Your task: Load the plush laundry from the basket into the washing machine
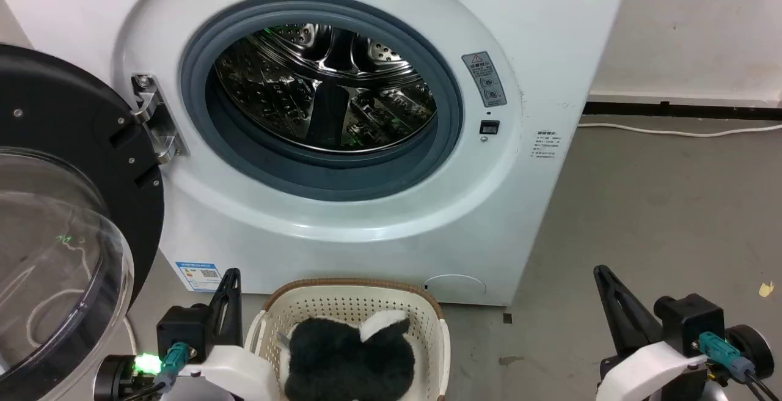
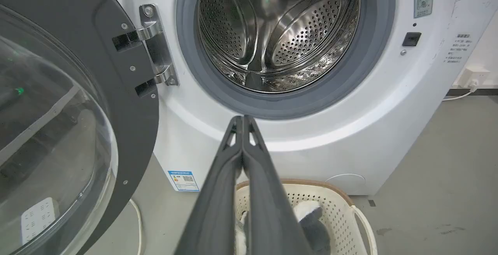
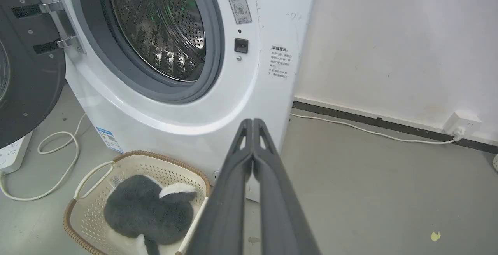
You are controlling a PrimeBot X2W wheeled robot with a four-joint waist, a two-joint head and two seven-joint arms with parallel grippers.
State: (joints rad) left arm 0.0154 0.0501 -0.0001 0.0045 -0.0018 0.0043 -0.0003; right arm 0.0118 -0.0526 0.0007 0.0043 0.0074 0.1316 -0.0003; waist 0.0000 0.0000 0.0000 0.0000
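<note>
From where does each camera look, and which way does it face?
Head view: high on the head, facing down at the washing machine and basket; left claw and right claw show low.
Left wrist view: along the shut left claw, toward the drum.
Right wrist view: along the shut right claw, toward machine and wall.
All share the plush laundry.

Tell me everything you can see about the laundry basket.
The basket is small, cream-white perforated plastic, rounded rectangular, with a brown woven-look rim and thin white loop handles. It sits upright on the grey floor close in front of the washer, below its round opening. The black-and-white plush lies inside, filling most of it.
</note>
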